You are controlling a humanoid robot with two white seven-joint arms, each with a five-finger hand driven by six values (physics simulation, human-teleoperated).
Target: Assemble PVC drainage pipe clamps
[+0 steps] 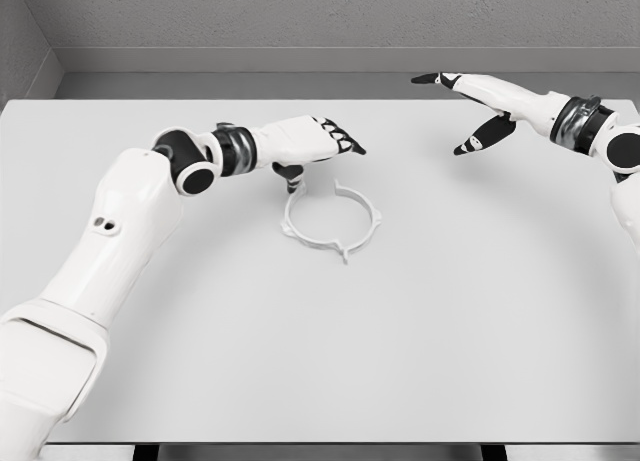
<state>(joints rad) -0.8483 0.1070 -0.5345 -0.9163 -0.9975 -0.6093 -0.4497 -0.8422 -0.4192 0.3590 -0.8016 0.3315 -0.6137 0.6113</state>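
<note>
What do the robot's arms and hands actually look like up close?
Both arms are smooth white shells with black joints and a silvery ring at each wrist. The left robot hand and right robot hand are white with five fingers and black fingertips. No loose cables show.

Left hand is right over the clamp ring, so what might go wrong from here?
1. The left hand hovers over the far-left rim of the white clamp ring; pressing only that edge may tip or slide it on the smooth table.
2. The right hand is far off, so nothing steadies the ring.
</note>
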